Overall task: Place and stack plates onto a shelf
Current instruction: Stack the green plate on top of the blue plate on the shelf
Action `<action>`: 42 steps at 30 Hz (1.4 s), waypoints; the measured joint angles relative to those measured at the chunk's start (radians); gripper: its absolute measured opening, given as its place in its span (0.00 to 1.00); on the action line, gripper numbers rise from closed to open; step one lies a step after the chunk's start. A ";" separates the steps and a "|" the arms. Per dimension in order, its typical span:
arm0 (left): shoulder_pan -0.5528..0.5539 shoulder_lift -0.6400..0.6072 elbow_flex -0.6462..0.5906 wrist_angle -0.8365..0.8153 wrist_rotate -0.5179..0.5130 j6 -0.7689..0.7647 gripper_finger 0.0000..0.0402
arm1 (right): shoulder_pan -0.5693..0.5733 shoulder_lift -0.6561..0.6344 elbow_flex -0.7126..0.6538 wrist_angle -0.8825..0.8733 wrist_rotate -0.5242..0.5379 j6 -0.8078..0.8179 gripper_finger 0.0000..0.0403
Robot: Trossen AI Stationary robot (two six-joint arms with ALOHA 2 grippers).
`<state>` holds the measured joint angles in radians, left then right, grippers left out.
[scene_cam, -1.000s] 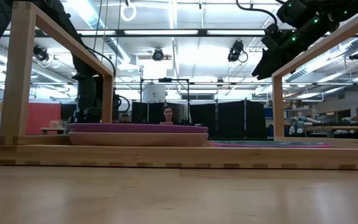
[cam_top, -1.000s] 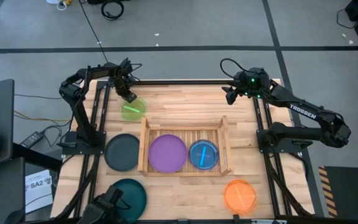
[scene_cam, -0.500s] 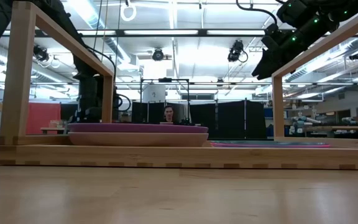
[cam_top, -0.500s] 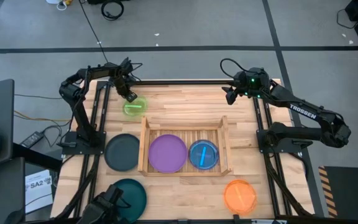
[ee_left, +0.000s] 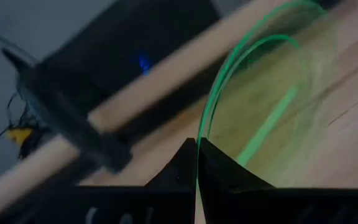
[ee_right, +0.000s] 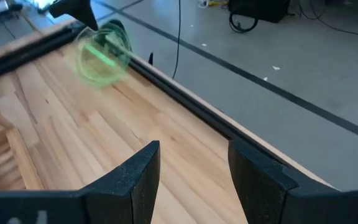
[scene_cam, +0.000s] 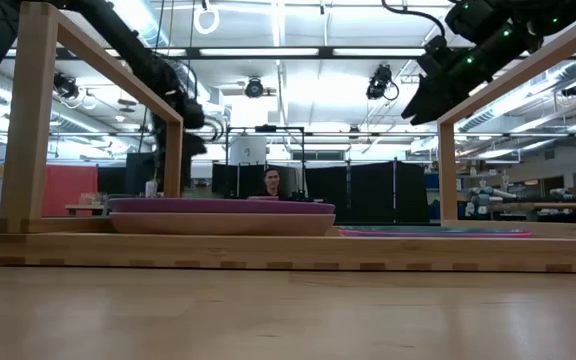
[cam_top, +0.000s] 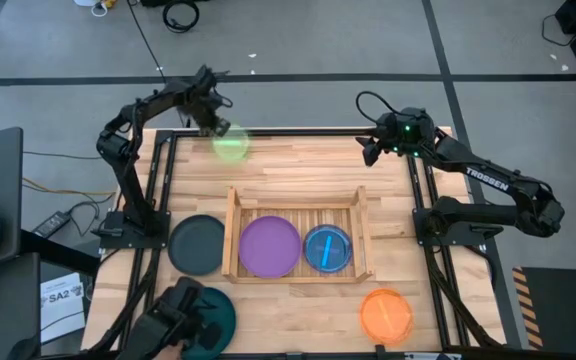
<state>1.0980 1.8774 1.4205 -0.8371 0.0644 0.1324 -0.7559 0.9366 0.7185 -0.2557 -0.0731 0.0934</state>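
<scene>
My left gripper [cam_top: 216, 127] is over the table's far left corner, shut on a small lime green plate [cam_top: 231, 146], which shows blurred in the left wrist view [ee_left: 272, 93] and the right wrist view [ee_right: 104, 53]. My right gripper [cam_top: 369, 152] hovers open above the far right of the table, touching nothing [ee_right: 194, 165]. The shelf [cam_top: 232, 215], a slatted wooden tray, holds a large purple plate [cam_top: 269, 246] and a small blue plate [cam_top: 327, 249] lying flat. In the low view the purple plate [scene_cam: 223, 208] rests on a pinkish plate. My left gripper pinches the lime green plate by its rim [ee_left: 199, 163] between the two fingers. The rim runs edge-on into the gap between them. The plate is lifted clear of the table and tilted, reaching out beyond the fingers.
A dark grey plate [cam_top: 196, 244] lies left of the tray, a teal plate [cam_top: 216, 305] at the near left, an orange plate [cam_top: 385, 314] at the near right. A black gripper-like device [cam_top: 173, 318] reaches in over the near left corner. Bare wood lies between the tray and the far edge.
My left gripper has risen and moved toward the far edge and a little to the right, taking the green plate off the table; the plate is now clear and tilted. The black gripper-like device at the near left has moved in beside the teal plate.
</scene>
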 joint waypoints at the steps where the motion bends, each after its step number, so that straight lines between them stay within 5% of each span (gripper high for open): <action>1: -0.004 0.000 0.024 0.001 0.014 -0.015 0.02 | 0.000 0.005 0.000 0.010 0.000 0.014 0.48; 18: -0.242 -0.002 0.326 0.002 0.072 -0.096 0.02 | 0.000 0.237 0.000 0.347 -0.007 0.224 0.48; 28: -0.381 -0.002 0.351 0.010 0.064 -0.123 0.02 | 0.021 0.375 0.000 0.634 -0.186 0.360 0.48; 42: -0.471 -0.003 0.351 0.010 -0.018 -0.124 0.02 | 0.128 0.500 0.000 0.702 -0.183 0.346 0.48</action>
<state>0.6268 1.8744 1.7714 -0.8276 0.0466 0.0086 -0.6276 1.4363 0.7185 0.4467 -0.2558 0.4398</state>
